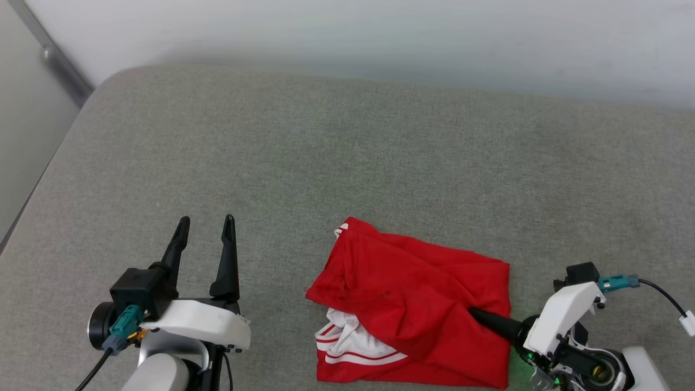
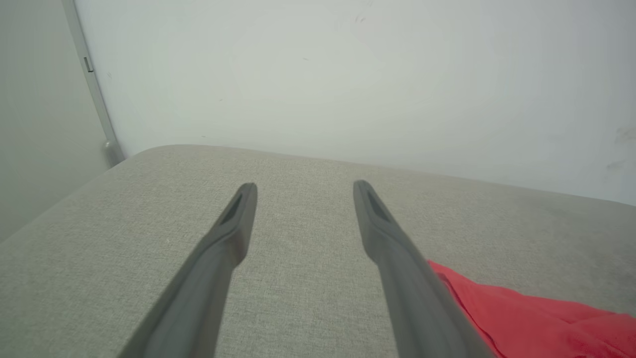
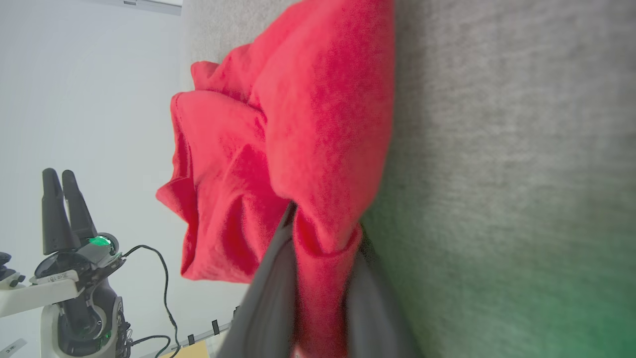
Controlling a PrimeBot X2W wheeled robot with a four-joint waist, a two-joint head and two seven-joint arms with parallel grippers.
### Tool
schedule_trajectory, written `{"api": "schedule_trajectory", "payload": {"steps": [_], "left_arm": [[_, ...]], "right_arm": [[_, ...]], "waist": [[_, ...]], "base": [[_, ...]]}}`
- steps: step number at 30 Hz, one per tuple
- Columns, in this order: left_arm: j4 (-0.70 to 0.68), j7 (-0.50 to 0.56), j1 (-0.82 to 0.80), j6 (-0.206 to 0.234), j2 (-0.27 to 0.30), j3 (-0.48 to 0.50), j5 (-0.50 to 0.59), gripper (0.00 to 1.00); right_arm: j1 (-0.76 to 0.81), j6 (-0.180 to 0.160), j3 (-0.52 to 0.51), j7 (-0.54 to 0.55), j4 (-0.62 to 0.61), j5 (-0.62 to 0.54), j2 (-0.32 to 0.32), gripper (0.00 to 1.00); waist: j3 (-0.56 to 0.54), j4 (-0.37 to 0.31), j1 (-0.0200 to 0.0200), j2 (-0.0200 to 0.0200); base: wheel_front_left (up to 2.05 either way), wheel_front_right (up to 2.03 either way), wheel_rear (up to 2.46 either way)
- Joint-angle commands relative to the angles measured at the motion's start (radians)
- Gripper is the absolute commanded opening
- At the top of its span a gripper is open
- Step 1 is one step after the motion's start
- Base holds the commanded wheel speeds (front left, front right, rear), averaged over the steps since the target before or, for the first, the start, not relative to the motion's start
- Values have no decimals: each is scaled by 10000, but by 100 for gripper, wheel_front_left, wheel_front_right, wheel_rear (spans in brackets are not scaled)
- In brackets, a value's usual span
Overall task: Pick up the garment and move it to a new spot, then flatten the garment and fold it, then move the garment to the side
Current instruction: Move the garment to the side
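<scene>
Right gripper [image 1: 478, 316] pinches the garment [image 1: 412, 304] at its right edge; left gripper [image 1: 206, 221] sits spread wide, well left, over grey cushion [image 1: 326, 136].

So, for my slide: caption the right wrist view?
Right gripper pinches a fold of the red garment.

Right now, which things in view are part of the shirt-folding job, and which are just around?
Part of the job:
- shirt, red, crumpled at the near right
- right jaws, shut on a fold at its right edge
- left jaws, open, apart from the shirt

Just around:
- grey fabric surface under everything
- white wall
- grey strip down the wall's corner
</scene>
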Motion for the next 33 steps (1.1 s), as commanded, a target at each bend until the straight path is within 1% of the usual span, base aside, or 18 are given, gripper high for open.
{"api": "schedule_trajectory", "payload": {"steps": [1, 5, 8, 10, 12, 13, 16, 17, 18, 21, 22, 25, 27, 31, 33], "left_arm": [[38, -68, 64, -43, -69, 26, 33, 100], [87, -68, 208, -79, -69, 46, 86, 100], [41, -59, 380, -46, -25, 76, 87, 100], [-29, -54, 511, -1, 10, 132, 65, 100], [-139, -48, 584, 27, 14, 143, 45, 100], [-208, -48, 632, 48, 6, 145, 51, 100], [-399, -45, 765, 92, 22, 166, 75, 100], [-399, -45, 765, 92, 22, 166, 75, 100], [-520, -30, 781, 118, 74, 166, 96, 100], [-732, 4, 589, 91, 174, 141, 169, 100], [-732, 4, 589, 91, 174, 141, 169, 100], [-961, 49, 367, 111, 259, 156, 250, 100], [-1126, 116, 154, 59, 348, 124, 332, 100], [-1427, 357, -391, -79, 560, 45, 509, 100], [-1525, 460, -703, -139, 641, -8, 622, 100]], "right_arm": [[3, -7, 162, -128, 39, -12, -121, 0], [-28, -6, 982, -679, -152, -528, -636, 0], [-180, -6, 1738, -1212, -229, -1428, -1131, 0], [-379, -9, 2327, -1564, -105, -2577, -1623, 0], [-557, -6, 2723, -1823, -70, -3287, -1676, 0], [-673, -6, 2849, -1883, -21, -3681, -1819, 0], [-1050, -7, 3158, -1998, -21, -4491, -1962, 0], [-1050, -7, 3158, -1998, -21, -4491, -1962, 0], [-1313, -7, 3400, -2003, 21, -4972, -2043, 0], [-1849, -7, 3609, -2197, 98, -5640, -2216, 0], [-1849, -7, 3609, -2197, 98, -5640, -2216, 0], [-2474, -7, 3787, -2517, 200, -6302, -2300, 0], [-2939, -10, 3787, -2898, 268, -6809, -2520, 0], [-3791, -9, 3551, -3687, 477, -7658, -2857, 0], [-4217, -9, 3252, -4104, 648, -8020, -3016, 0]], "waist": [[-136, -68, 0, 0], [-483, -328, 0, 0], [-711, -711, 0, 0], [-802, -1092, 0, 0], [-836, -1479, 0, 0], [-828, -1683, 0, 0], [-767, -2420, 0, 0], [-767, -2420, 0, 0], [-670, -2965, 0, 0], [-335, -3722, 0, 0], [-335, -3722, 0, 0], [151, -4443, 0, 0], [525, -4811, 0, 0], [1347, -5331, 0, 0], [1731, -5493, 0, 0]], "base": [[0, 0, 0], [0, 0, 0], [0, 0, 0], [0, 0, 0], [0, 0, 0], [0, 0, 0], [0, 0, 0], [0, 0, 0], [0, 0, 0], [0, 0, 0], [0, 0, 0], [0, 0, 0], [0, 0, 0], [0, 0, 0], [0, 0, 0]]}}
